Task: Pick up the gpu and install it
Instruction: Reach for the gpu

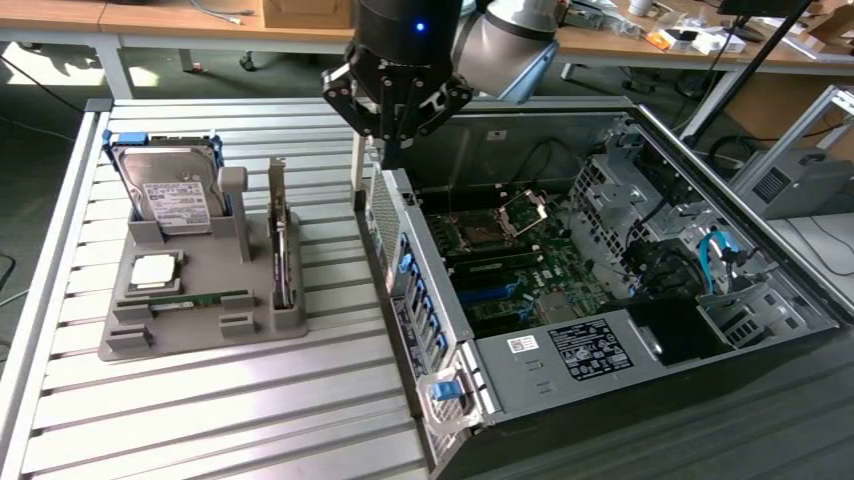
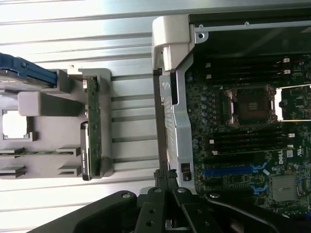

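Gpu (image 1: pixel 280 245) stands on edge in the slot along the parts holder's (image 1: pixel 200 345) edge nearest the computer case (image 1: pixel 561 370), untouched and clear of the claw. A bare strip of slatted tabletop (image 1: pixel 240 420) separates the holder's edge from the case wall. The gripper (image 1: pixel 390 135) hangs above the far end of the case wall, well apart from the gpu, claw pinched fully together and empty. A hard drive (image 1: pixel 174 195) stands at the holder's far corner, and a memory stick (image 1: pixel 200 298) stands on its long edge nearer the front edge. The case is open at the top.
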`<state>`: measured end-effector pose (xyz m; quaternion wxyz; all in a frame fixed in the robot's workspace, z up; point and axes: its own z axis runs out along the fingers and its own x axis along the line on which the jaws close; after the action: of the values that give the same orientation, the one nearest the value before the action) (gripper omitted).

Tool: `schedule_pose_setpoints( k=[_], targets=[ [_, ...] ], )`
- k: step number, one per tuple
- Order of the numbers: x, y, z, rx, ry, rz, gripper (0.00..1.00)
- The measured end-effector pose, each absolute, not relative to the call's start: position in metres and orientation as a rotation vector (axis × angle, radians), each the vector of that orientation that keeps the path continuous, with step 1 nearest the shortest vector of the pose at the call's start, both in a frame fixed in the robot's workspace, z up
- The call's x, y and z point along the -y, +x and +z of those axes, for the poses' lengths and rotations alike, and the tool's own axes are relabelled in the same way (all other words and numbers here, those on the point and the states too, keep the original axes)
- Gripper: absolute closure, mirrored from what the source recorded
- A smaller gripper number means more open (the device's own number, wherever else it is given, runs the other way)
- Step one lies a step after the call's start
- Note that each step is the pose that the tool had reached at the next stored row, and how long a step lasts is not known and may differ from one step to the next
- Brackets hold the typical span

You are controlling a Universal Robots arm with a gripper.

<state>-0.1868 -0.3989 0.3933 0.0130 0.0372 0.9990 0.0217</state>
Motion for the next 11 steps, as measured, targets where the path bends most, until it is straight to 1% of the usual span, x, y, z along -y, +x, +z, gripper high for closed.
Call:
schedule_pose_setpoints(
  k=[11],
  targets=[
    [0.3989, -0.1908, 0.3933, -3.113, 0.116, 0.068, 0.90]
  ],
)
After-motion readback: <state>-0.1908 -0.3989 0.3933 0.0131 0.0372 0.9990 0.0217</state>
